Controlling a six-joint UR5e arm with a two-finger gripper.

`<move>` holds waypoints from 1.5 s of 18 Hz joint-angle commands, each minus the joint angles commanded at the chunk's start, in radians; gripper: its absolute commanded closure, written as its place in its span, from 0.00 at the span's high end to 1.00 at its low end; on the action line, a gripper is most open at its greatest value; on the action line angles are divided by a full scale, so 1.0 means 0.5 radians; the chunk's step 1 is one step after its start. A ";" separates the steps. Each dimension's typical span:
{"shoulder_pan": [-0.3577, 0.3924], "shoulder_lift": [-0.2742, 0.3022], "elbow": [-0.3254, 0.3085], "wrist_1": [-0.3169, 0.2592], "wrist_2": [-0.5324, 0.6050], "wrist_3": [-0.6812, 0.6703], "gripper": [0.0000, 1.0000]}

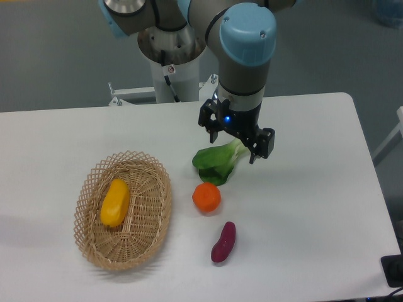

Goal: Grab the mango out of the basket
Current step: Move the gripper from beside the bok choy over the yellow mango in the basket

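Far to the left of and below the gripper, an oval shallow basket of light tan woven wicker (123,211) sits on the white table (315,189). A smooth yellow-orange oblong mango (115,202) lies in its left half, untouched. Nearer the gripper, just below it, a round orange fruit (206,197) rests on the table, with a purple sweet potato (223,241) further down. A leafy green vegetable (218,163) lies directly beneath the black two-finger gripper (237,135), whose fingers appear spread apart and empty. Nothing of the pick seems done: the reach across to the basket, the descent, the grasp and the lift all remain.
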 joint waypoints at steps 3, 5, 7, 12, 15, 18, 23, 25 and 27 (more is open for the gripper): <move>0.006 0.003 -0.034 0.012 -0.006 0.000 1.00; 0.009 0.006 -0.043 0.012 -0.037 0.000 1.00; 0.015 0.021 -0.058 0.012 -0.138 -0.021 1.00; 0.000 0.031 -0.074 0.015 -0.307 -0.165 1.00; -0.024 0.034 -0.074 0.015 -0.377 -0.300 1.00; -0.098 0.034 -0.110 0.037 -0.460 -0.475 1.00; -0.319 0.028 -0.401 0.649 -0.457 -0.904 1.00; -0.408 0.022 -0.561 0.922 -0.451 -1.073 1.00; -0.472 0.015 -0.668 1.091 -0.445 -1.165 1.00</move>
